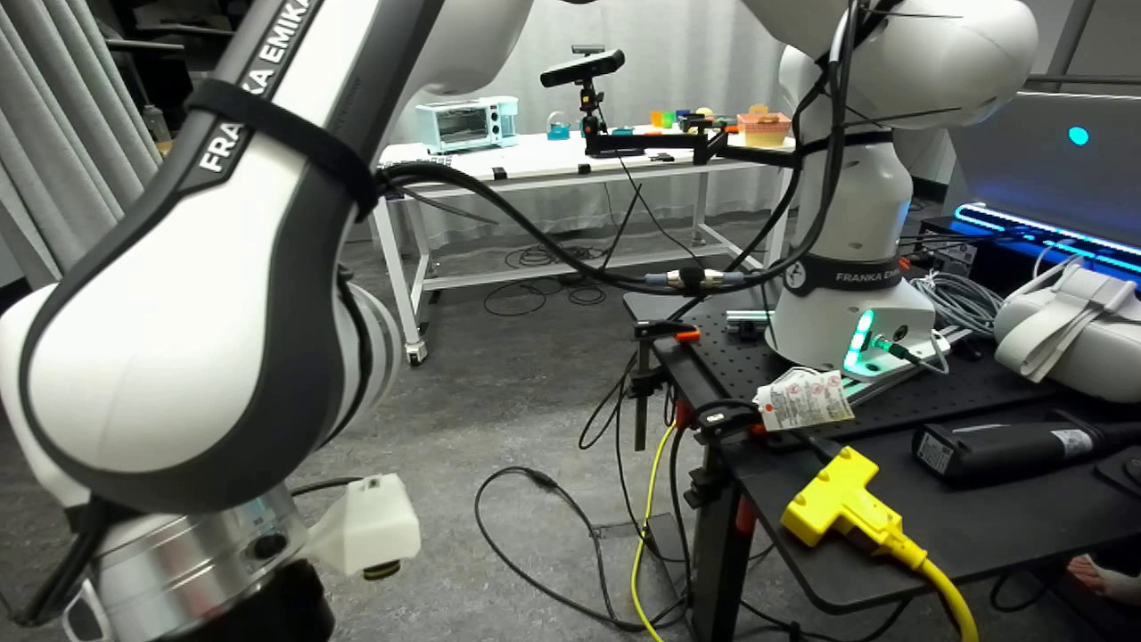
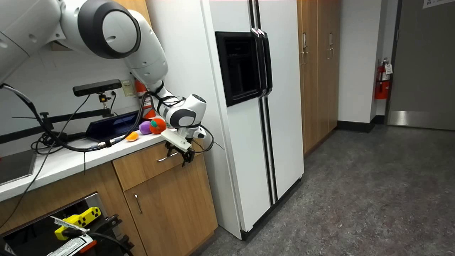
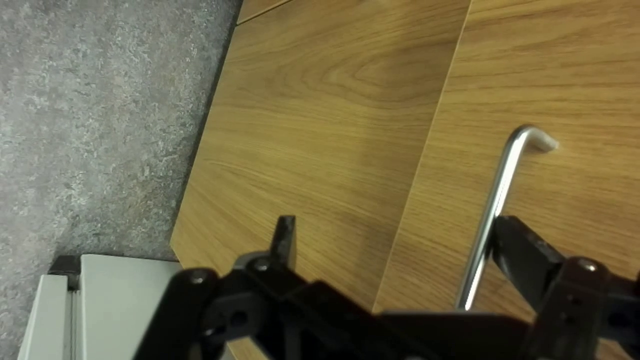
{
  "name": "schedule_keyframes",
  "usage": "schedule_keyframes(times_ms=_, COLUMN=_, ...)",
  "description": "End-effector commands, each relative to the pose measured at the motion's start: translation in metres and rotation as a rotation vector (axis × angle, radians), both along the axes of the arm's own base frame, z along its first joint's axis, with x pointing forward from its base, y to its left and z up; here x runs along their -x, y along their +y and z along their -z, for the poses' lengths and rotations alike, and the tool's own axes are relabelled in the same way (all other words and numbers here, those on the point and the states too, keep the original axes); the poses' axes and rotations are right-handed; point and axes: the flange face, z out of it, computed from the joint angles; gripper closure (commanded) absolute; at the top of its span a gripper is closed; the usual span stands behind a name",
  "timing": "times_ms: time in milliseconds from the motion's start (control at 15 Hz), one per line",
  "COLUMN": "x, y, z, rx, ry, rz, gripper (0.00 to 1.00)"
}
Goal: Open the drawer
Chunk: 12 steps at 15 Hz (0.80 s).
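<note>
The silver metal bar handle is being straddled, not clasped, by the splayed black two-fingered gripper, grip and pull being awaited at the closed rectangular brown wood-grain drawer, left of centre in an exterior view!

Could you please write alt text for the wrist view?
An open gripper at a closed wooden drawer, one finger close beside the metal handle; whether they touch is unclear. A cabinet door, gray floor and part of a white fridge show.
</note>
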Motion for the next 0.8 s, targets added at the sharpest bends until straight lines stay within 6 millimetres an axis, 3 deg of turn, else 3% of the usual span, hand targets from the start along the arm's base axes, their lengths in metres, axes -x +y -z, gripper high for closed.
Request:
schedule_keyframes(times_ms=0, x=-0.003, y=0.002, z=0.002, rx=-0.022, ry=0.025, rz=-0.021, gripper=0.00)
schedule_keyframes(times_ms=333, x=-0.001, y=0.006, z=0.003, rx=-0.017, ry=0.031, rz=-0.028, gripper=0.00)
schedule_keyframes(times_ms=733, x=0.001, y=-0.008, z=0.002, rx=-0.001, ry=0.049, rz=-0.027, gripper=0.00)
